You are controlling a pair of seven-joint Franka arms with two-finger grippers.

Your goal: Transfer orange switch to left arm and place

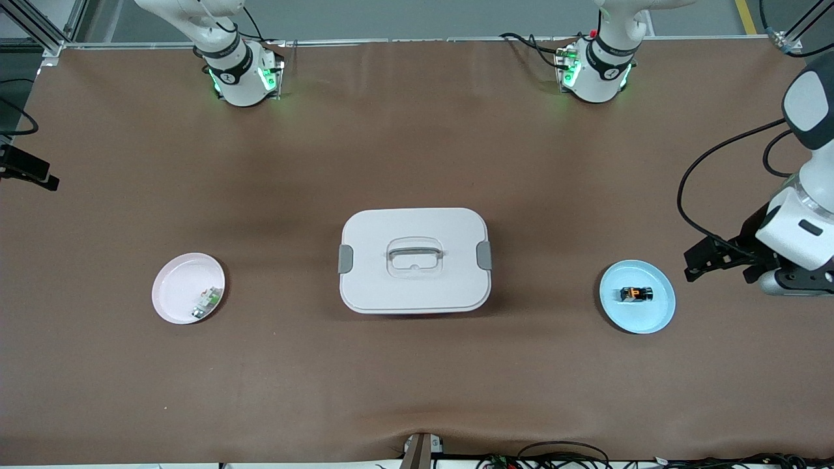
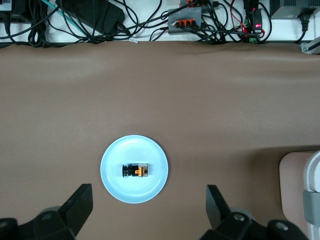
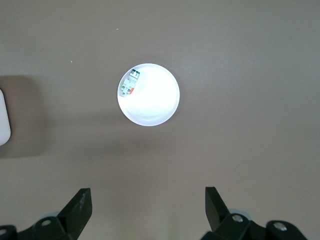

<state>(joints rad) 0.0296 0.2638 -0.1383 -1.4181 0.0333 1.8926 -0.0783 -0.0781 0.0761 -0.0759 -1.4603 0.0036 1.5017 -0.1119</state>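
A: Front view first: where is the switch [image 1: 636, 294]?

B: It lies on the blue plate [image 1: 658, 316] toward the left arm's end of the table, about level with the box [image 1: 414, 286], which sits mid-table with its lid on.

A: And the left gripper [image 1: 690, 266]?

B: It hangs over the table just beside the blue plate, at the picture's edge. Much of that arm is cut off there, and from this camera the fingers merge into one dark shape.

A: Then how do the jaws stand?

B: The left wrist view shows them spread wide with nothing between them: both fingers [image 2: 80, 205] stand apart, with the plate [image 2: 112, 180] and switch [image 2: 135, 170] showing below them. Only a corner of the box [image 2: 312, 200] enters that picture.

A: The right arm?

B: It waits. Only its base and part of its gripper show in the front view; the rest is out of that picture. In the right wrist view its fingers [image 3: 80, 206] are also spread and empty, high over the pink plate [image 3: 157, 107].

A: What sits on that plate?

B: A small green-and-white part [image 1: 206, 303] near the rim; glare washes the plate out in the right wrist view, so its details are hard to make out.
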